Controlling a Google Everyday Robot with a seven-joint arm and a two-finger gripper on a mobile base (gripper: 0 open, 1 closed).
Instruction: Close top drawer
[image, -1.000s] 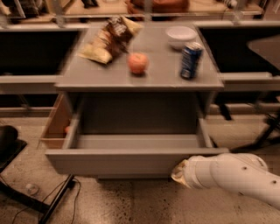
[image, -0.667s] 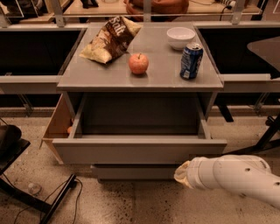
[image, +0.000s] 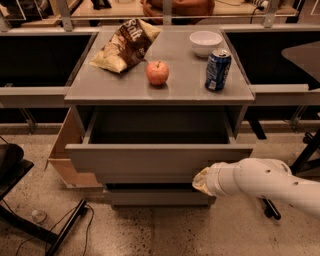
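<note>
The cabinet (image: 160, 92) stands in the middle of the floor, and the top drawer (image: 159, 159) is just under its top, pulled out toward the camera. The drawer's grey box looks bare inside, and its plain front panel stands well forward of the cabinet's frame.

The gripper (image: 201, 181) is at the lower right corner of that front panel as seen, at or very near its bottom edge. It is closed; whether it holds anything I cannot tell. The white arm (image: 265, 181) reaches in from the cabinet's right side.

Below the drawer, a lower drawer front (image: 160, 197) sits further back in the cabinet.

On the cabinet's top are a chip bag (image: 125, 45) at the back left, an apple (image: 157, 73) near the middle, a can (image: 218, 70) at the right and a bowl (image: 206, 42) behind the can. A brown box stands at the cabinet's left side.
</note>
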